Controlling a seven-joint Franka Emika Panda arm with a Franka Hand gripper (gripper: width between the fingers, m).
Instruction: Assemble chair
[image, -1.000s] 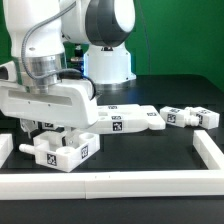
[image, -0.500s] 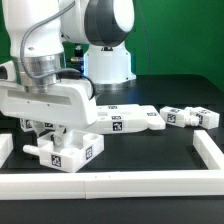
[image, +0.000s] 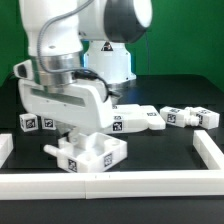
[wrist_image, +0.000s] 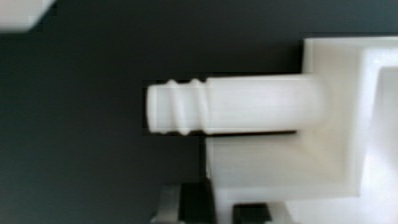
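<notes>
A blocky white chair piece with black-and-white tags lies near the front rail, right under my hand. My gripper is shut on it from above, and the hand hides part of its fingers. In the wrist view the piece fills one side, with a ribbed round peg sticking out of it. My gripper shows two dark pads with white plastic between them. A flat white slab and short tagged pieces lie further back, toward the exterior view's right.
A small tagged white block lies at the exterior view's left. The long plain white border rail runs along the front and up the right side. The robot's base stands behind.
The arm has shifted slightly toward the exterior view's right, and the gripper has closed on the blocky piece. The piece has turned and now sits further right along the front rail.
</notes>
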